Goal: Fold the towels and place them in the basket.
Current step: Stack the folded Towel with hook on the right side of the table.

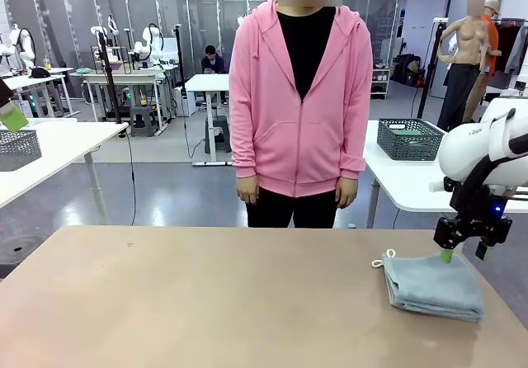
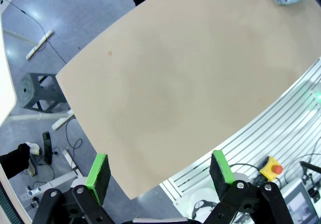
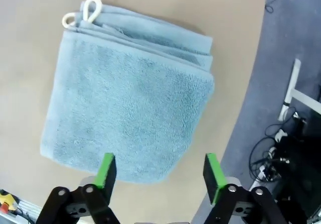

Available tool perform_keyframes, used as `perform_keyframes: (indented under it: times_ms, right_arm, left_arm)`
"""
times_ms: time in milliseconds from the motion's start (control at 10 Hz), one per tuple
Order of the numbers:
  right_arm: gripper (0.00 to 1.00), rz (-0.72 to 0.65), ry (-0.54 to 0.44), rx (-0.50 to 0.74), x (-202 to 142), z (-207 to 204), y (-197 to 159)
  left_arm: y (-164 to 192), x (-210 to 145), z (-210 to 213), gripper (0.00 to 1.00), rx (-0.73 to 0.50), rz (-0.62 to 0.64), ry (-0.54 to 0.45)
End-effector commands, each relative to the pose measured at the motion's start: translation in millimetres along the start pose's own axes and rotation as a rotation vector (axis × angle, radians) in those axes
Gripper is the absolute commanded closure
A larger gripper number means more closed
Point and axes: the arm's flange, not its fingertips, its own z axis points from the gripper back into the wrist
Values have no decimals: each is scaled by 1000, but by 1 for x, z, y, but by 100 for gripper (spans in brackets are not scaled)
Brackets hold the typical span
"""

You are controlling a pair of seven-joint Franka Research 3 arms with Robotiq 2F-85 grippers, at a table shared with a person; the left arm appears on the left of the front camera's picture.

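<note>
— Tan surface looks nearly bare; where's the towel?

— Folded, near the right edge, white loop toward the person, who stands at the far side with hands down.

— And the right claw?

— Some way above the towel's near part, jaws apart, holding nothing, pointing down.

— What could go wrong?

— I'd guess a pinch on the top layers only would let the fold spill open when lifted.

— The left claw?

— High over bare surface, wide open and empty.
</note>
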Motion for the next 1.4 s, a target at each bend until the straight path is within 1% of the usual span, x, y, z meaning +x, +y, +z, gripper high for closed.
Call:
perform_keyframes:
  times_ms: [0, 100, 200, 300, 1200, 1300]
  right_arm:
    - [0, -25, -14, -15, -10, 12, 15]
    - [0, -28, -36, 6, -11, 10, 18]
    - [0, -67, -55, 13, -5, 1, 22]
    - [0, -1, -11, -5, -4, 11, 10]
    - [0, -12, -18, 1, -5, 10, 13]
    - [0, 31, -29, 27, -30, 47, 11]
  left_arm:
    - [0, -1, -1, 0, 3, -8, -7]
    - [0, -1, -1, 0, 3, -8, -7]
    - [0, -1, -1, 0, 3, -8, -7]
    - [0, -1, -1, 0, 3, -8, -7]
    - [0, -1, -1, 0, 3, -8, -7]
    - [0, -1, -1, 0, 3, -8, -7]
